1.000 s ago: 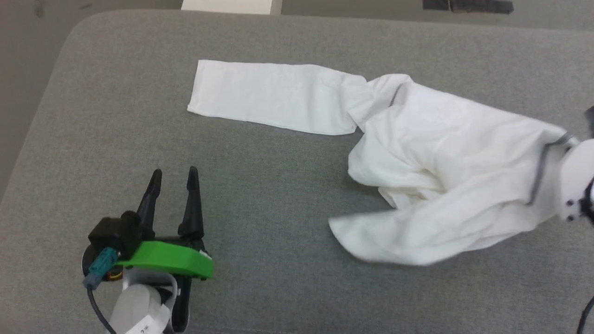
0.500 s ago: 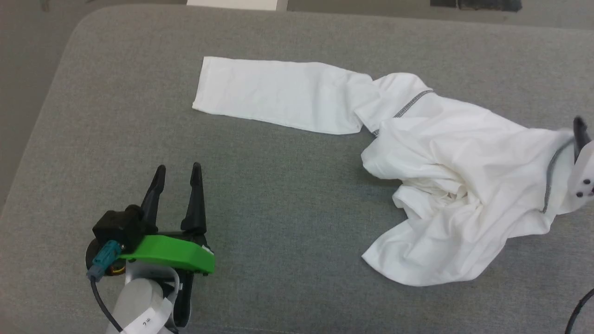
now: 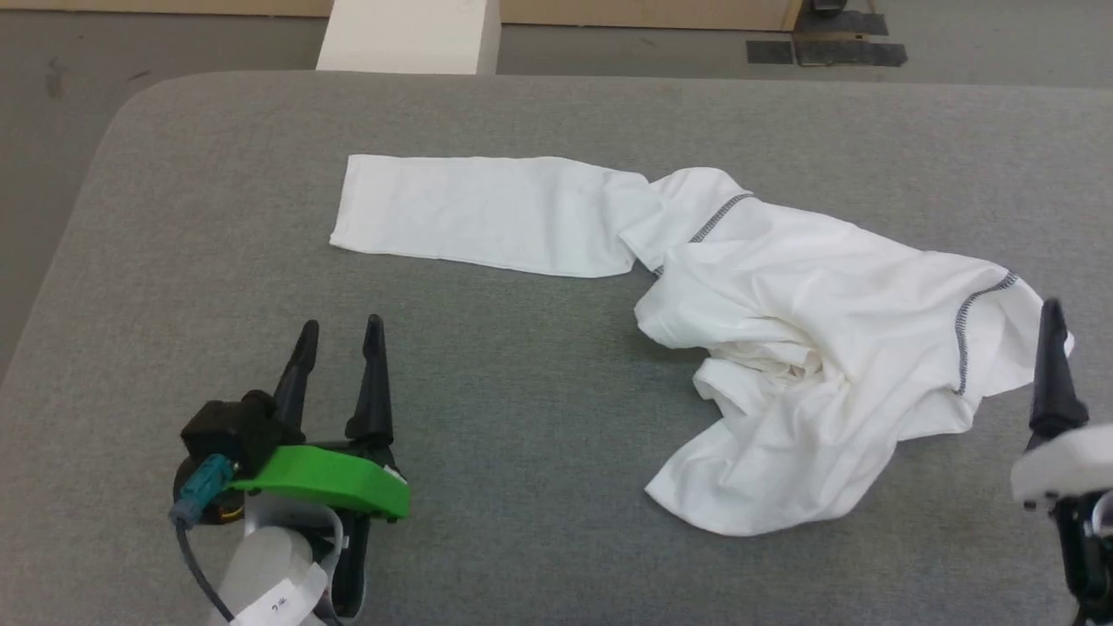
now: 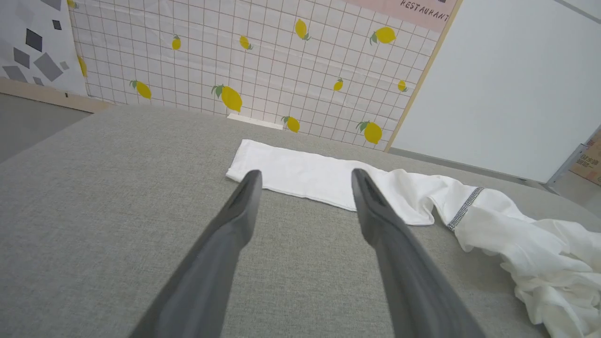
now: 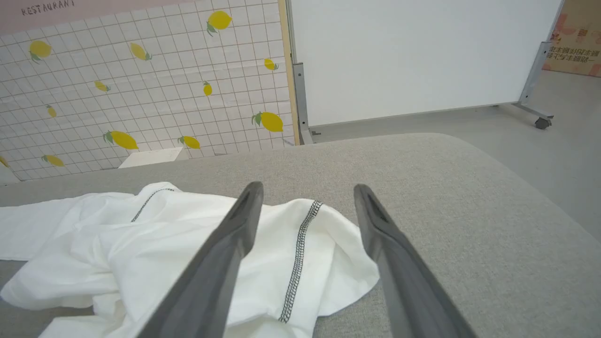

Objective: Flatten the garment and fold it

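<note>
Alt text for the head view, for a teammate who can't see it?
A white shirt lies crumpled on the grey table, one sleeve stretched flat leftward. The left gripper is open at lower left, clear of it; one finger of the right gripper stands at the shirt's right edge.

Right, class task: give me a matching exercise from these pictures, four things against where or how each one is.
Things:
1. left pincer
2. right pincer
3. garment
4. white box

Places or states:
a. beyond the far edge of the table
b. open, over bare table
c. open, by a stitched hem
d. crumpled, one sleeve lying flat

Pairs: 1-b, 2-c, 3-d, 4-a
</note>
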